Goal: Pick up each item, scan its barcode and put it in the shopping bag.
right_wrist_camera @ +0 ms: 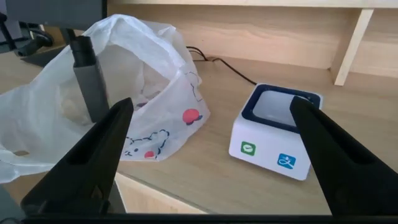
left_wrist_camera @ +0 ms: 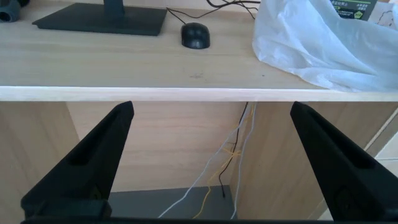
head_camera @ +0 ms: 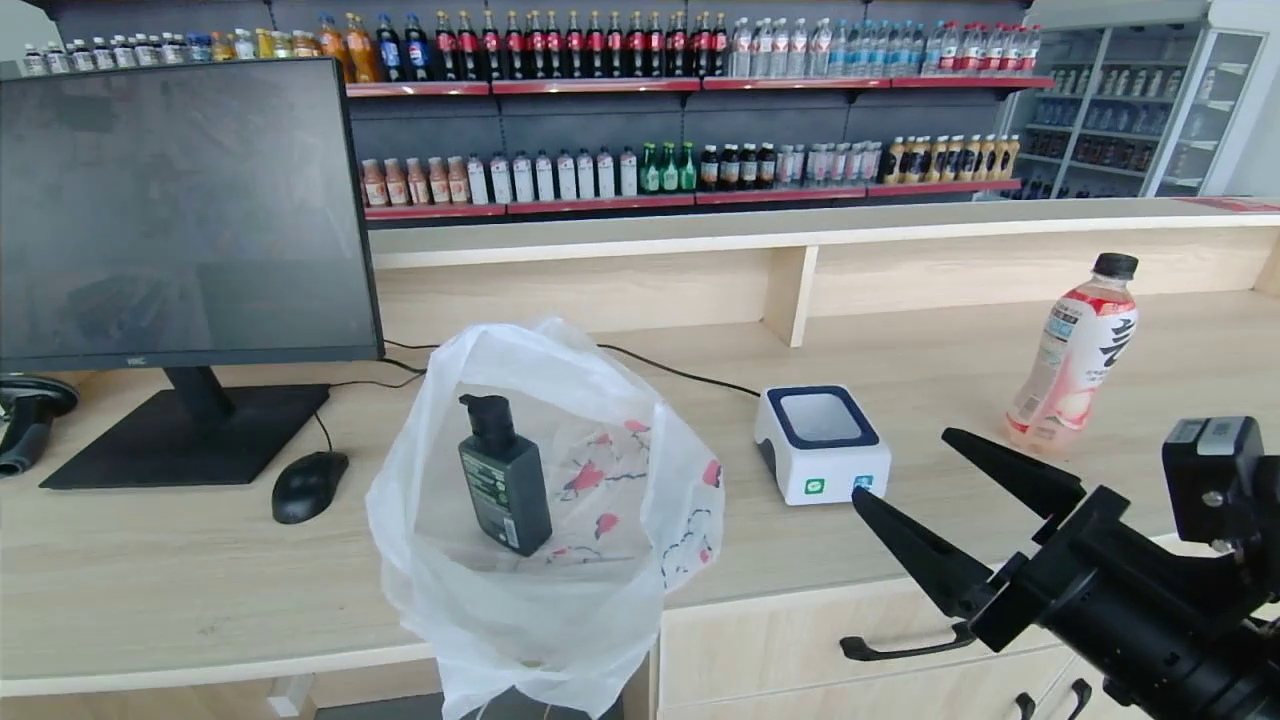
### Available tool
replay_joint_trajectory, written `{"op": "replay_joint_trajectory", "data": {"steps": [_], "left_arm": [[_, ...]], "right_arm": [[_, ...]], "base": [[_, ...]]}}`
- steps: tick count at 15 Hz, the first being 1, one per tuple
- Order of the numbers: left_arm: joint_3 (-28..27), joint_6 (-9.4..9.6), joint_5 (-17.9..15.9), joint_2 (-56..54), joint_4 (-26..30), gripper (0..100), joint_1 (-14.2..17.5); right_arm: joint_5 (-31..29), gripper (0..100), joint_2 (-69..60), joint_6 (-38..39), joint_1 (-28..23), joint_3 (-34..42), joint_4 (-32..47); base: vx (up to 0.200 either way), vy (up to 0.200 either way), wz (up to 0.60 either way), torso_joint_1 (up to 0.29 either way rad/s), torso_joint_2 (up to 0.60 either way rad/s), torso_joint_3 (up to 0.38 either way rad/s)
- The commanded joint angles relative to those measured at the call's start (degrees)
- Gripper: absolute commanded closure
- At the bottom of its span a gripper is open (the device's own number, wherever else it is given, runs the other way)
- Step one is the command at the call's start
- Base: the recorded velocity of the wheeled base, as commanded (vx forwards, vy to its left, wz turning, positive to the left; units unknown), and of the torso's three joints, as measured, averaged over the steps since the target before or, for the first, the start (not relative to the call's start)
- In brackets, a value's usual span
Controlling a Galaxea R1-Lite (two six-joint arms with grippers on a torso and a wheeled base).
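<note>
A white plastic shopping bag (head_camera: 545,520) stands open at the counter's front edge, with a dark pump bottle (head_camera: 503,478) upright inside it. The bag (right_wrist_camera: 118,118) and the bottle (right_wrist_camera: 87,78) also appear in the right wrist view, next to the white barcode scanner (right_wrist_camera: 277,130). That scanner (head_camera: 820,443) sits right of the bag. A pink drink bottle (head_camera: 1075,355) with a black cap stands far right on the counter. My right gripper (head_camera: 965,495) is open and empty, in front of the scanner. My left gripper (left_wrist_camera: 211,162) is open and empty below the counter edge.
A monitor (head_camera: 185,215) on its stand, a black mouse (head_camera: 308,485) and a handheld scanner (head_camera: 25,420) occupy the counter's left. A cable runs behind the bag. Drawers with black handles (head_camera: 905,648) lie under the counter. Loose wires (left_wrist_camera: 230,155) hang beneath the counter.
</note>
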Motion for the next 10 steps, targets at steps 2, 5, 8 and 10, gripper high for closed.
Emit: {"op": "replay_joint_trajectory", "data": {"steps": [2, 5, 8, 10], "left_arm": [[0.0, 0.00, 0.0, 0.0, 0.0, 0, 0.0], [0.0, 0.00, -0.1, 0.0, 0.0, 0, 0.0], [0.0, 0.00, -0.1, 0.0, 0.0, 0, 0.0], [0.0, 0.00, 0.0, 0.0, 0.0, 0, 0.0]], "right_arm": [[0.0, 0, -0.4, 0.0, 0.0, 0.2, -0.1], [0.0, 0, -1.3, 0.0, 0.0, 1.3, -0.1], [0.0, 0, -1.6, 0.0, 0.0, 1.4, -0.1], [0.0, 0, -1.8, 0.0, 0.0, 1.4, -0.1]], "base": [[0.000, -0.100, 0.00, -0.001, 0.00, 0.001], [0.000, 0.000, 0.00, 0.000, 0.00, 0.000], [-0.133, 0.000, 0.00, -0.002, 0.00, 0.002], [-0.200, 0.000, 0.00, 0.012, 0.00, -0.005]]}}
